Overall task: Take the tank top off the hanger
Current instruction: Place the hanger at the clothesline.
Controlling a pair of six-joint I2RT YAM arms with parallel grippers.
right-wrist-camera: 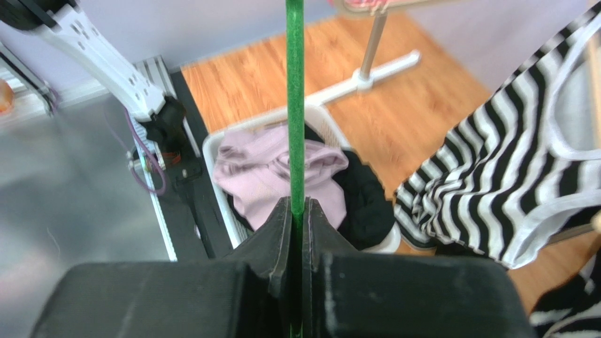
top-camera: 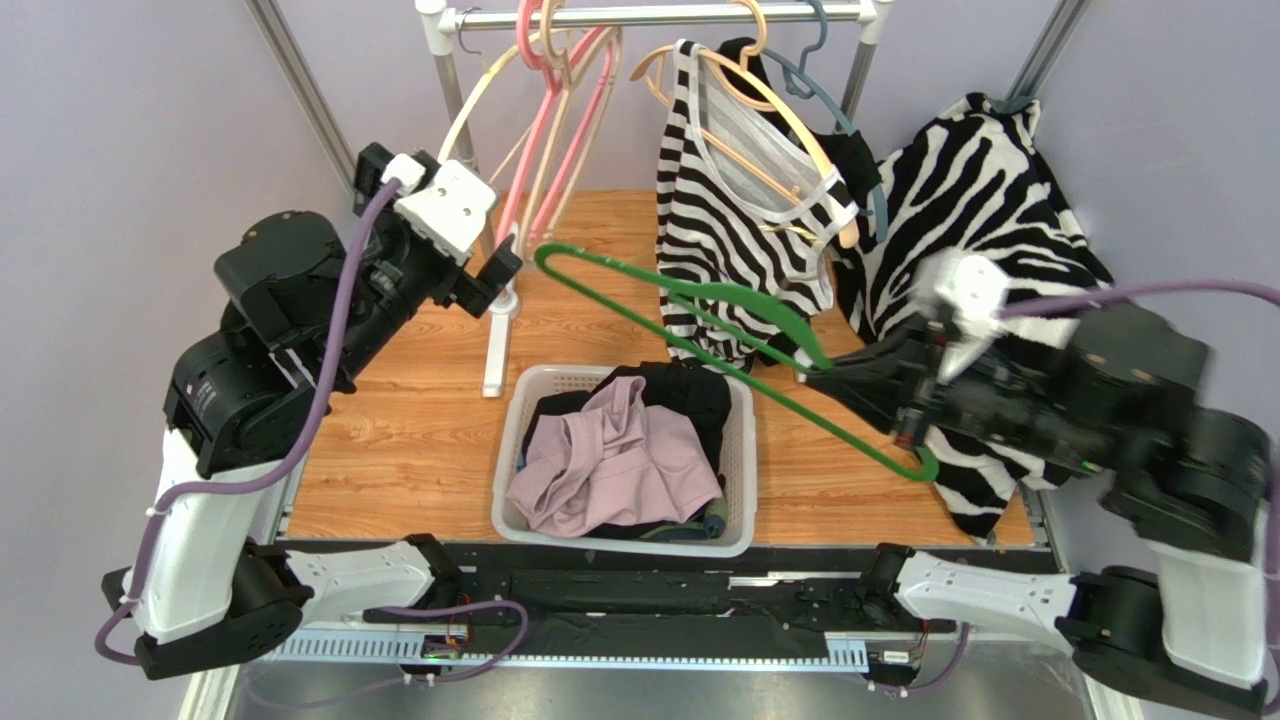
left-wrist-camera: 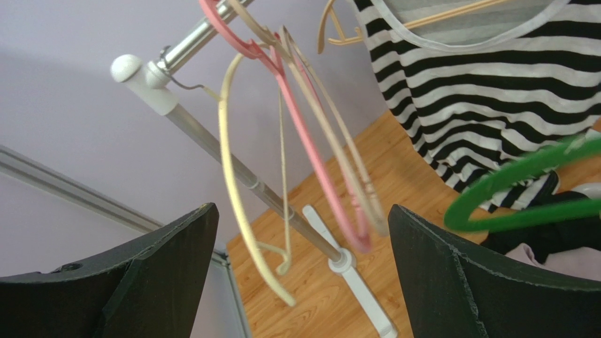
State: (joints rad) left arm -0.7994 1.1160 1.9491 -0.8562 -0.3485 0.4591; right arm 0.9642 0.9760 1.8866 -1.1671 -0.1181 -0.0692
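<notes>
At centre right, the right tool (right-wrist-camera: pixel 297 211) is clenched on a bare green plastic hanger (top-camera: pixel 744 300). The left tool (left-wrist-camera: pixel 302 274) stands released. At top centre, the black-and-white striped tank top (top-camera: pixel 736 225) hangs on a beige hanger (top-camera: pixel 781 105).

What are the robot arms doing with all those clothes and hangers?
The right claw is shut on a bare green hanger, holding it above the laundry basket, where pink clothes and black ones lie. The left claw is open, up by the empty hangers on the rail. A striped tank top hangs there too.
</notes>
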